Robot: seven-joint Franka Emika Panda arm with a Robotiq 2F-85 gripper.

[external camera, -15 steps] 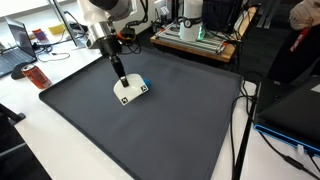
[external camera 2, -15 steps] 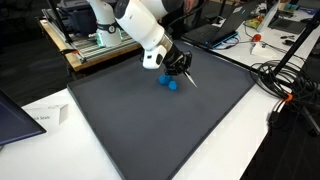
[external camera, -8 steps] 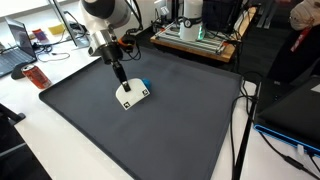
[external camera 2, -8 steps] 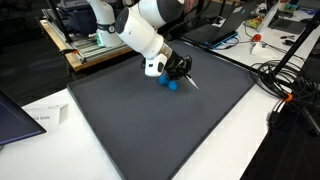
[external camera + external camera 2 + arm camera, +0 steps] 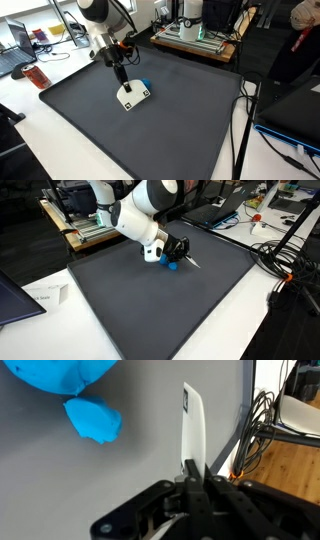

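Grip is made, I judge: my pincer (image 5: 197,478) is clamped narrow on the near end of a flat white piece (image 5: 192,422) that juts over the dark mat (image 5: 160,140). Blue lumps (image 5: 92,420), upper left of the wrist view, lie beside it, untouched.

The white arm (image 5: 98,12) slants down from the upper left in an exterior view. Its black gripper (image 5: 122,84) points downward left of centre, jaws clamped together

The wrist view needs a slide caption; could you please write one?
Gripper shut on a white piece, blue object beside it on grey mat.
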